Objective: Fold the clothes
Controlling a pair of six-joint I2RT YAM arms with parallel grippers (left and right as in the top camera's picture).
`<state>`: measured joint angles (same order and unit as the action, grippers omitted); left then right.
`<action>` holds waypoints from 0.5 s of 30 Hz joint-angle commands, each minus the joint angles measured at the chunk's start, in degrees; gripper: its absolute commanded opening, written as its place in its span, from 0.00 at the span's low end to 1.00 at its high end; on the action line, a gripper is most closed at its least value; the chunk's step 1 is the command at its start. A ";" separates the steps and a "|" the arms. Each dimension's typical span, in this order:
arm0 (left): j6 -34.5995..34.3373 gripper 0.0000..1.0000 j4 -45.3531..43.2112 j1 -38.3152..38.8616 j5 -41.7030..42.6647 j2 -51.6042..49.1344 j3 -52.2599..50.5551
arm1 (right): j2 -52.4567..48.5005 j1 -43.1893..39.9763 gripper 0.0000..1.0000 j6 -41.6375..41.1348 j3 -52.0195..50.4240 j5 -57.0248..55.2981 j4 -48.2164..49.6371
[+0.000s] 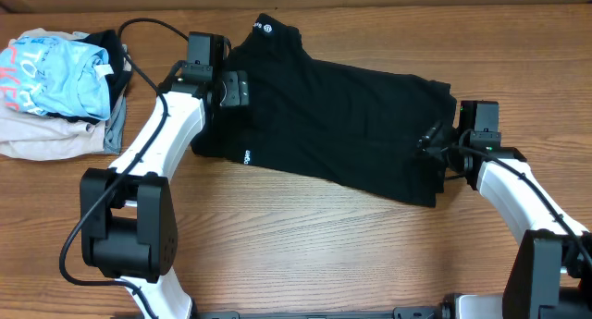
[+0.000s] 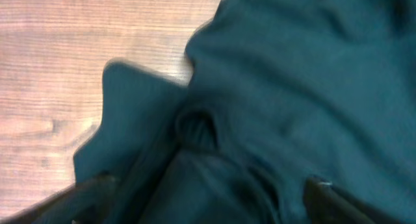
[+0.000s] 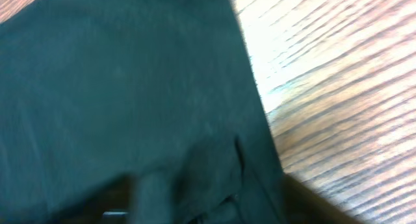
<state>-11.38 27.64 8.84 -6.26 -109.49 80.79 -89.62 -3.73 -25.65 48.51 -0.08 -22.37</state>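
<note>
The black T-shirt (image 1: 342, 125) lies spread across the middle of the wooden table, its small white lettering (image 1: 247, 156) at the front left and its round white neck logo (image 1: 262, 26) at the back. My left gripper (image 1: 239, 90) is over the shirt's left end. In the left wrist view (image 2: 208, 182) its fingers are wide apart with bunched dark cloth (image 2: 292, 87) between them. My right gripper (image 1: 431, 139) is at the shirt's right end. In the right wrist view (image 3: 208, 191) its fingers are also spread, over a fold of the cloth (image 3: 117, 87) by the shirt's edge.
A pile of other garments sits at the far left: a light blue shirt with pink lettering (image 1: 55, 74) on beige (image 1: 42, 139) and grey (image 1: 116, 129) pieces. A black cable (image 1: 139, 28) loops over the left arm. Bare wood table (image 1: 305, 245) runs along the front.
</note>
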 commanded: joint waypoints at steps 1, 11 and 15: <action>1.73 1.00 5.16 -1.49 -1.29 0.55 4.52 | 2.10 -0.20 0.87 3.54 4.28 4.83 -2.99; 6.45 1.00 24.92 -2.43 5.90 0.33 12.28 | 4.42 4.00 0.86 5.97 7.37 11.52 -14.40; 6.51 1.00 22.43 -2.45 6.69 -0.83 7.80 | 2.14 6.99 0.86 5.99 5.35 10.14 -14.23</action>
<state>-7.01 50.63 6.28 -2.02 -109.16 91.48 -85.86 1.52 -20.91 55.37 10.09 -36.67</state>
